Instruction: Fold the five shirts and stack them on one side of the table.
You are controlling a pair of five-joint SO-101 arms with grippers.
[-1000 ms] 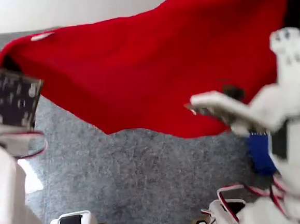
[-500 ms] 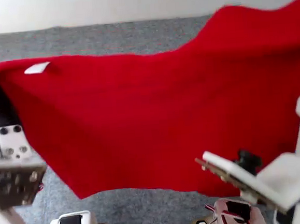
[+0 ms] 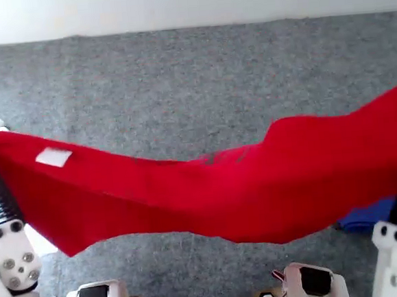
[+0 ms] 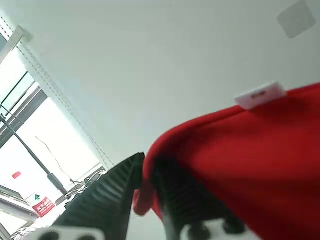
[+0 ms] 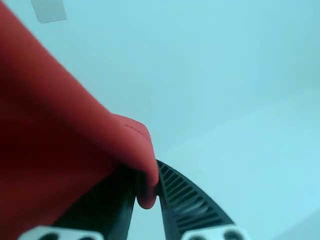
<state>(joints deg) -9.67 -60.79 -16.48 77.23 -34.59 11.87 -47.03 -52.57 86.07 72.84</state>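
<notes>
Left gripper [image 4: 148, 167] and right gripper [image 5: 147, 177], pointed upward at the high view's lower corners, each pinched an edge of the red shirt [image 3: 209, 196], which hung stretched across mid-frame above the grey table [image 3: 178, 67].

Stretched red shirt [image 3: 208, 189] bars the way across the table [image 3: 179, 74].

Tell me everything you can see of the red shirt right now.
The red shirt is plain, soft-looking fabric with a small white label near one end. Unfolded, it hangs above the grey table as a long sagging band stretched between both arms. The left gripper pinches a bunched edge by the label, the right gripper a rolled edge at the other end, fingers shut on cloth. Its lower edge partly hides a blue item.
</notes>
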